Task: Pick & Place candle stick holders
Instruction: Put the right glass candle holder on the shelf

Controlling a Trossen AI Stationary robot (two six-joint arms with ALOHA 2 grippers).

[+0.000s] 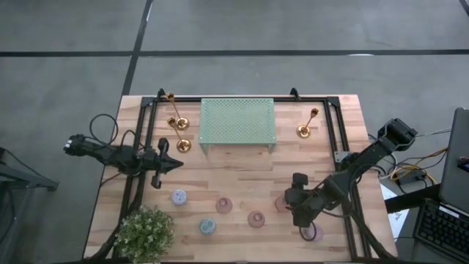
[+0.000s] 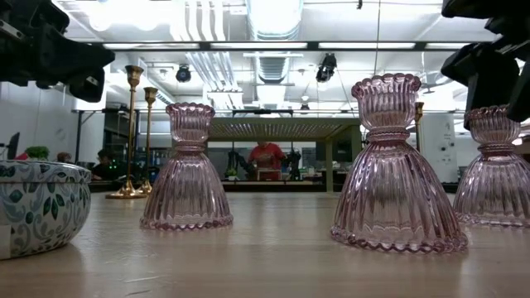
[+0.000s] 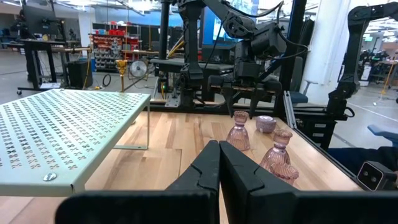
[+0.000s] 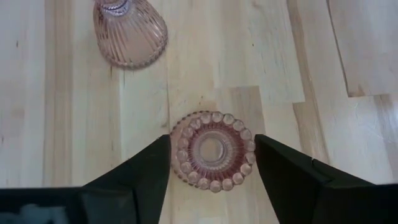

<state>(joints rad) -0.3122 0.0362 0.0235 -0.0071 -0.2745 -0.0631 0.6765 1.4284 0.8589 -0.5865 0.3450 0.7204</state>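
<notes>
Pink beaded holder (image 4: 214, 151) — sits on the table (image 4: 261, 56) between the right gripper (image 4: 211, 168)'s spread fingers, untouched | ribbed pink holder (image 4: 129, 28) near, at 11 o'clock | left gripper (image 3: 219, 168) pressed together — hovering beside the green rack (image 3: 62, 134) | gold candlesticks (image 1: 178, 123) at the rack's 9 o'clock

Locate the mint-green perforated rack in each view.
High view: rack in the upper middle of the picture.
Low view: mid-picture, edge-on, behind the pink holders.
Left wrist view: close up, alongside the left gripper.
Right wrist view: not in it.
Shared landmark: the pink holders show in all four views.
</notes>
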